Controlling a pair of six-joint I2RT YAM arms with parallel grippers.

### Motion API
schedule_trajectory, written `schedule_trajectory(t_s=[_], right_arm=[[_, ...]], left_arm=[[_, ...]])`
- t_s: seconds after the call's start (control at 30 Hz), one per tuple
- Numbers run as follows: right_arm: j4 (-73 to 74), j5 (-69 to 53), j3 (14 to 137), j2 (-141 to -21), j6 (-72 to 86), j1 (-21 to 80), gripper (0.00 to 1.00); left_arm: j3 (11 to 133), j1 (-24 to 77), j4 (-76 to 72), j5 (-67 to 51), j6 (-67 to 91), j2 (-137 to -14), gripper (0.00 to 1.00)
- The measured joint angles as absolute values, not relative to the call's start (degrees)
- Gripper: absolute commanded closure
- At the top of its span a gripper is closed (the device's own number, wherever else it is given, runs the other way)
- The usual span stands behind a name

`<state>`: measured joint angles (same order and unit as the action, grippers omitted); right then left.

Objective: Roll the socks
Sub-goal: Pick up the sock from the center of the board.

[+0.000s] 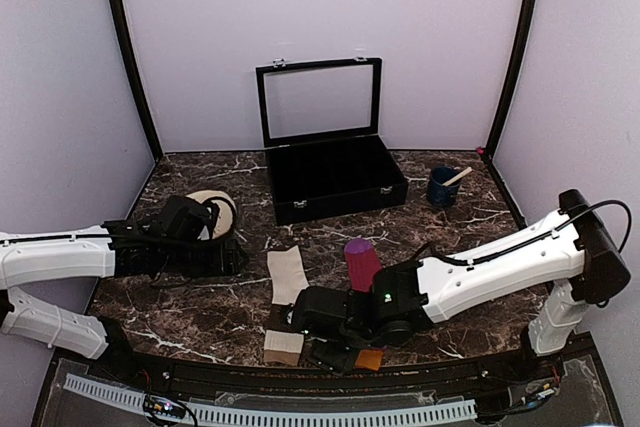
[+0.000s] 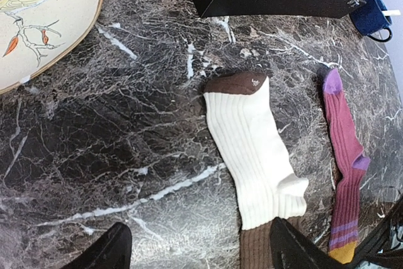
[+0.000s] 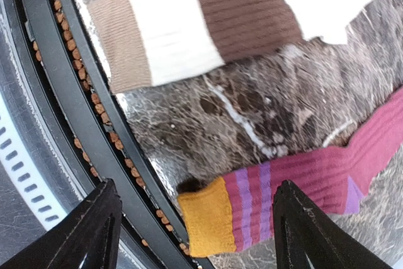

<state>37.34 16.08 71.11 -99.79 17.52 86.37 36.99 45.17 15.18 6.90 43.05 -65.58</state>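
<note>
right gripper (image 3: 195, 187) spread, empty, above magenta sock (image 3: 302, 177) | left gripper (image 2: 198, 228) spread, empty | cup (image 1: 441, 190) holds stick (image 1: 457, 176) | box (image 1: 340, 209) open

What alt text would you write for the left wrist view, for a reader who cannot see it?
A cream ribbed sock with brown toe and band lies flat on a dark marble table, beside a magenta-purple striped sock with an orange cuff. The open left gripper hovers empty at the bottom edge; a round beige bird-painted disc sits top left.
</note>
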Motion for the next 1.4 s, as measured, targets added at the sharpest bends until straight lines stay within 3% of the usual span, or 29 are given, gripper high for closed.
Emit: schedule_trajectory(t_s=[0.7,1.4], right_arm=[[33.3,10.5,80.0,-110.8,2.6,87.2,0.26],[31.2,5.9,82.7,-116.2,-2.0,83.0,0.33]], left_arm=[[33.2,45.2,18.3,9.9,50.3,-58.7,0.22],[32.3,45.2,21.2,12.1,51.3,-56.0,0.22]])
